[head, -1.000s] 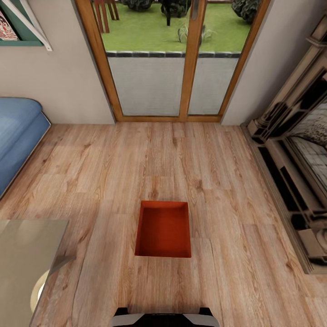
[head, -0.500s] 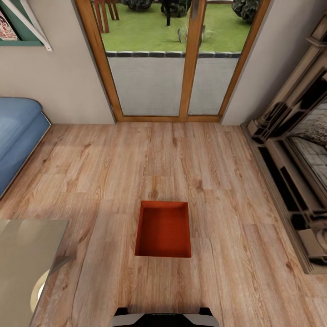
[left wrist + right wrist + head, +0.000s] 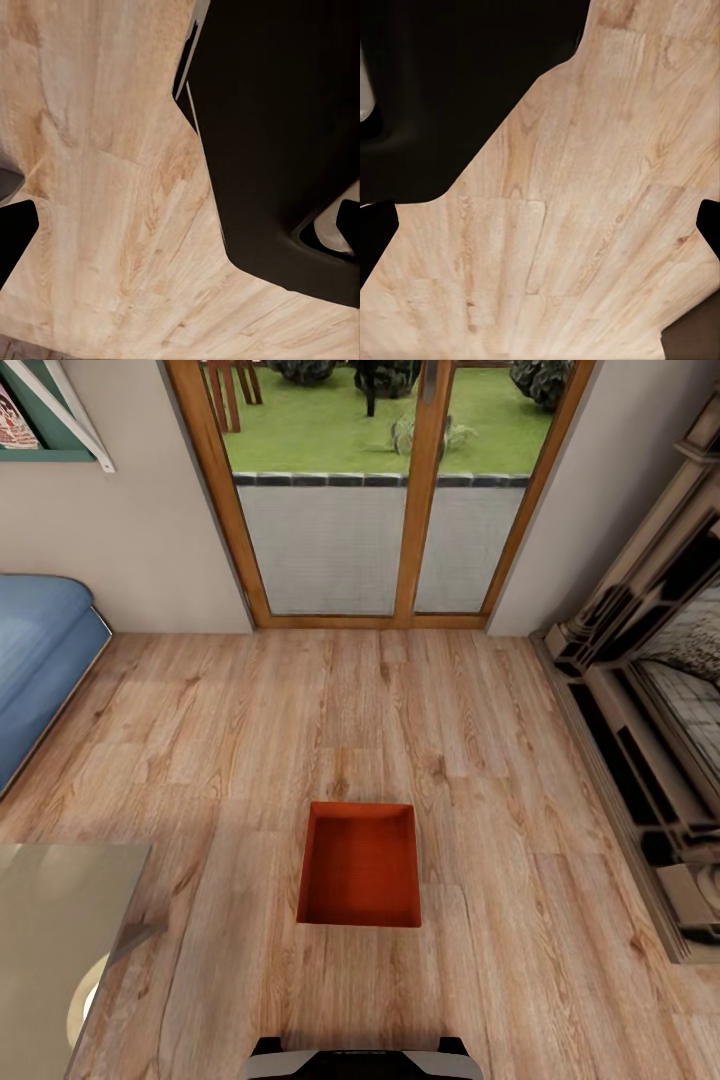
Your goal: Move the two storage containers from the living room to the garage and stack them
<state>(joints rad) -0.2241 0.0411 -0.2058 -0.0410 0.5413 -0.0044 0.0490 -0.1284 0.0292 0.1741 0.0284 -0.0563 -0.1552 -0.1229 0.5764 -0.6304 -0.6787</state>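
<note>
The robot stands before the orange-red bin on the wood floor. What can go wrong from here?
The storage container lies low on the wood floor, close to the robot's base, so reaching down may be awkward. The table edge on the left and the fireplace on the right could be bumped while turning.

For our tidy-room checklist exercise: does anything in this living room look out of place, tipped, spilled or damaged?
Only the orange-red storage container: it sits upright, square and empty in the middle of the wood plank floor, away from the blue sofa and fireplace. Nothing looks spilled or damaged.
</note>
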